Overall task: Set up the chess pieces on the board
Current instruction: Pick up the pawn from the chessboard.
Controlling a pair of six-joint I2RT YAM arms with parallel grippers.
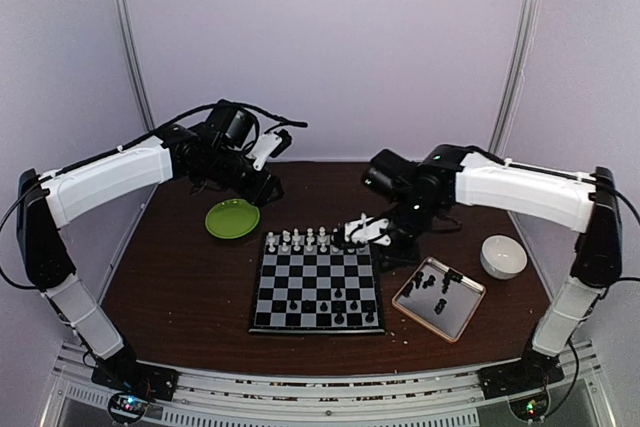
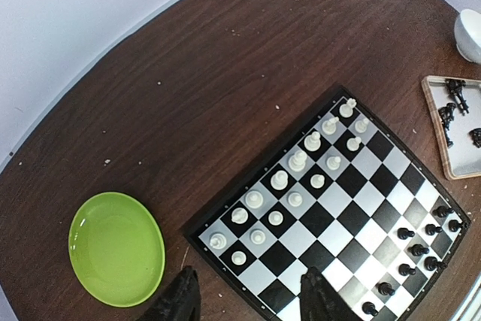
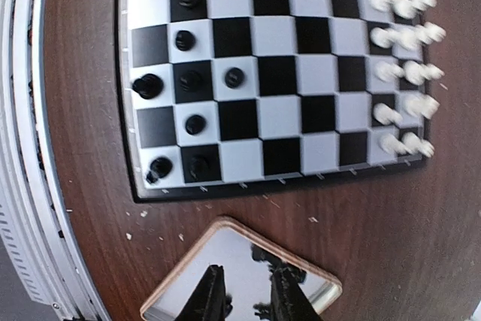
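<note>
Hovering over dark wood table (image 1: 180,277), pale walls (image 1: 330,37) behind: left gripper (image 2: 249,295) released, right gripper (image 3: 249,295) slightly parted.

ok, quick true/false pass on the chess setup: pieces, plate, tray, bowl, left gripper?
1. White chess pieces stand in two rows at the board's far edge. True.
2. Black pieces lie in the tray. True.
3. The green plate holds black pieces. False: it is empty.
4. The white bowl sits left of the board. False: it is to the right, beyond the tray.
5. The left gripper grips a piece. False: it is open, holding nothing.
</note>
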